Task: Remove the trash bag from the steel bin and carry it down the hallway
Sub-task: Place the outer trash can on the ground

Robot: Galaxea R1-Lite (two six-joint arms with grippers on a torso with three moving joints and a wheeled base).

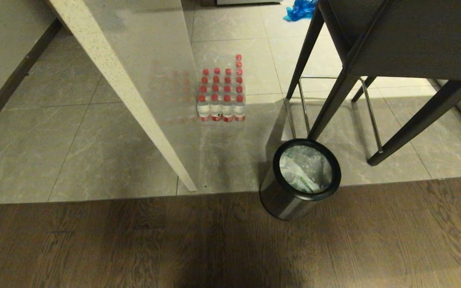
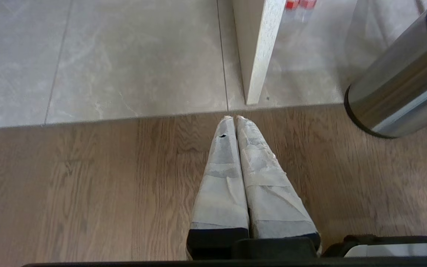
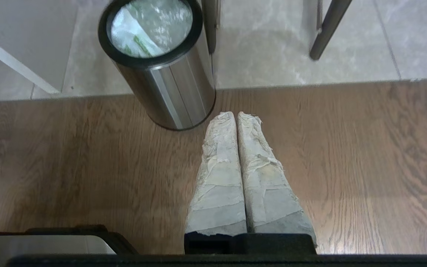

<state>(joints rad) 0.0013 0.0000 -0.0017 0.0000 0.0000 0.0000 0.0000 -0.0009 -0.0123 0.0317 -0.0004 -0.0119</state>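
The steel bin (image 1: pixel 284 200) stands where the wooden floor meets the grey tiles, with a black ring rim (image 1: pixel 336 176). Inside it lies the trash bag (image 1: pixel 304 170), crinkly translucent white with green print. The right wrist view shows the steel bin (image 3: pixel 172 89) and the trash bag (image 3: pixel 146 26) just ahead of my right gripper (image 3: pixel 236 114), which is shut and empty above the wood. My left gripper (image 2: pixel 234 117) is also shut and empty, with the steel bin (image 2: pixel 395 96) off to its side. Neither arm shows in the head view.
A cream stone panel (image 1: pixel 126 92) slants down to the floor beside the bin. A pack of red-capped bottles (image 1: pixel 222 96) sits on the tiles behind it. Dark stool legs (image 1: pixel 334 100) and a chrome frame (image 1: pixel 368 112) stand right behind the bin. A blue bag (image 1: pixel 300 10) lies farther back.
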